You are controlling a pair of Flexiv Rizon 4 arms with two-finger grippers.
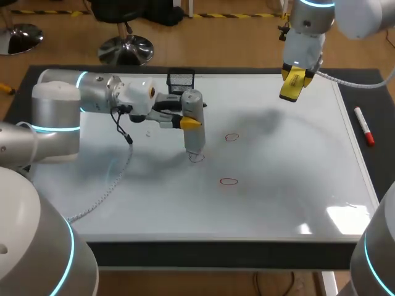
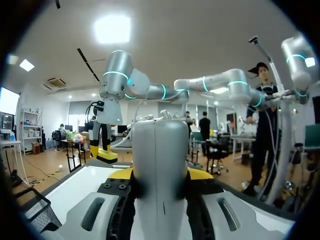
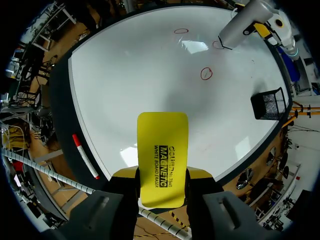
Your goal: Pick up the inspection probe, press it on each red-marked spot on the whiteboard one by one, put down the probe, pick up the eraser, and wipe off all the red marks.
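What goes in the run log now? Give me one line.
left tool: shut on probe, tip at one of three red marks | right tool: shut on eraser, above whiteboard | wiping: not begun

Bright, even overhead light leaves white glare on the whiteboard (image 1: 278, 203) at lower right, with soft grey shadows across its middle.

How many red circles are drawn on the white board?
3. One red circle is near the middle of the whiteboard, another closer to the front edge, and the third sits under the probe tip, partly covered.
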